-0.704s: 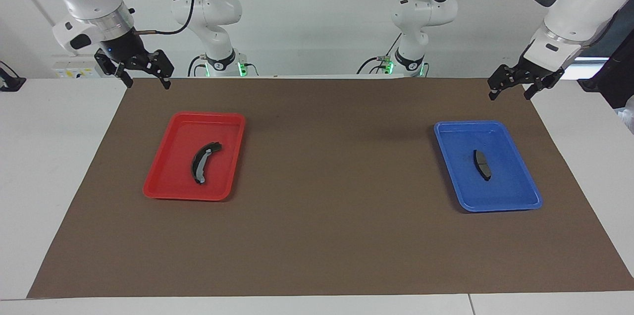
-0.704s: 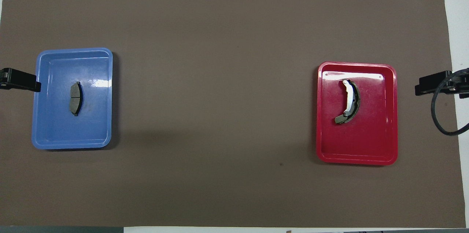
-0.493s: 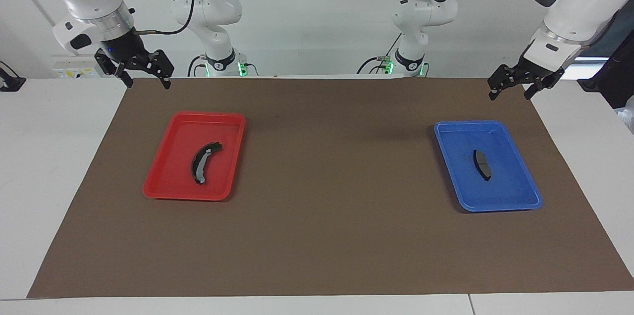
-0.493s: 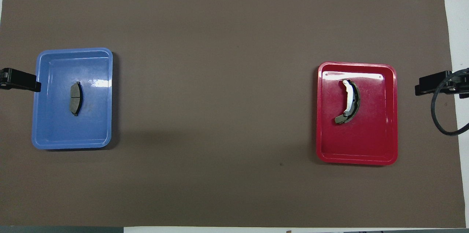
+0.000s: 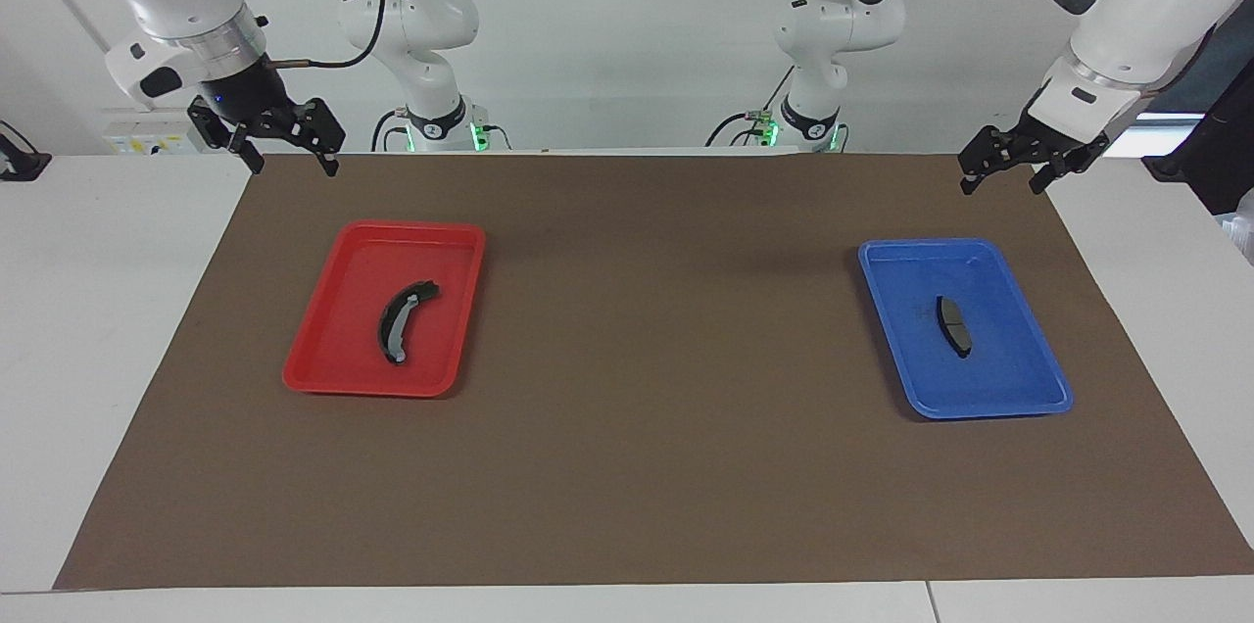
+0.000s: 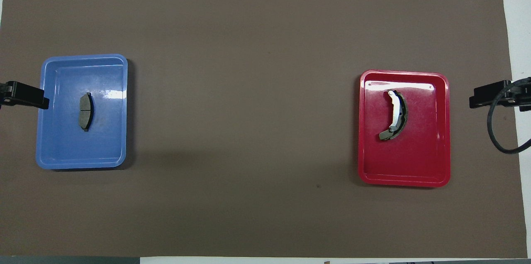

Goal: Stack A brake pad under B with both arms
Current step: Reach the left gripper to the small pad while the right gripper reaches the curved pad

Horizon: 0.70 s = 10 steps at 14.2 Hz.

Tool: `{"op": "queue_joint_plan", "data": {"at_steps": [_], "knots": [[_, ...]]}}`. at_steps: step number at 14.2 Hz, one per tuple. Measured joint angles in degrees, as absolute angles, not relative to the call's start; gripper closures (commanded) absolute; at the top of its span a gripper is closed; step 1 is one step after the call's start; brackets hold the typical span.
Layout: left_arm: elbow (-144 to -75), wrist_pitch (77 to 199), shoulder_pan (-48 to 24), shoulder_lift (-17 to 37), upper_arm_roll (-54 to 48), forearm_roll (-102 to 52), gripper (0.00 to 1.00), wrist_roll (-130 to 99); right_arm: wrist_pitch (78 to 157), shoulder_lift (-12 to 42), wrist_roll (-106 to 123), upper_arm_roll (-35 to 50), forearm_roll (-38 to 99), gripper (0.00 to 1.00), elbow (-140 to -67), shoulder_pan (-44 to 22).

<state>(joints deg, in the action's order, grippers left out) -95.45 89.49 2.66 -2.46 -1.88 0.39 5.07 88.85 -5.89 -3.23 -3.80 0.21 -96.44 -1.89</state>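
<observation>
The short dark A brake pad (image 5: 953, 325) lies in the blue tray (image 5: 983, 407) toward the left arm's end; it also shows in the overhead view (image 6: 86, 111). The long crescent pad B (image 5: 402, 320) with its light grey strip lies in the red tray (image 5: 362, 385) toward the right arm's end, and shows in the overhead view (image 6: 396, 116). My left gripper (image 5: 1001, 175) hangs open and empty over the mat's side edge beside the blue tray (image 6: 83, 164). My right gripper (image 5: 286, 159) hangs open and empty over the mat's side edge beside the red tray (image 6: 402, 181).
A brown mat (image 5: 666, 388) covers most of the white table. Both trays sit on it, far apart, with bare mat between them. A black cable (image 6: 495, 131) loops by the right gripper (image 6: 487, 95). The left gripper's tip (image 6: 29, 100) shows at the blue tray's edge.
My left gripper has shifted slightly toward the table's middle. The right gripper, the pads and the trays have not moved.
</observation>
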Motion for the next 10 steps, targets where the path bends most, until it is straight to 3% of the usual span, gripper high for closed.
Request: {"op": "queue_joint_plan", "data": {"at_steps": [3, 6, 10], "knots": [[-97.52, 94.02, 3.33, -2.71, -1.66, 0.39, 0.00, 5.07, 89.08, -5.89, -3.23, -3.66, 0.21, 0.00, -96.46, -1.90], [-104.29, 102.27, 5.21, -3.34, -1.53, 0.40, 0.00, 5.56, 93.37, -5.79, -3.23, -3.55, 0.23, 0.00, -98.23, -1.90], [-114.43, 114.58, 7.09, -2.35, -1.40, 0.40, 0.00, 6.84, 105.06, -4.76, -3.36, -3.09, 0.28, 0.00, -107.71, -3.00]]}}
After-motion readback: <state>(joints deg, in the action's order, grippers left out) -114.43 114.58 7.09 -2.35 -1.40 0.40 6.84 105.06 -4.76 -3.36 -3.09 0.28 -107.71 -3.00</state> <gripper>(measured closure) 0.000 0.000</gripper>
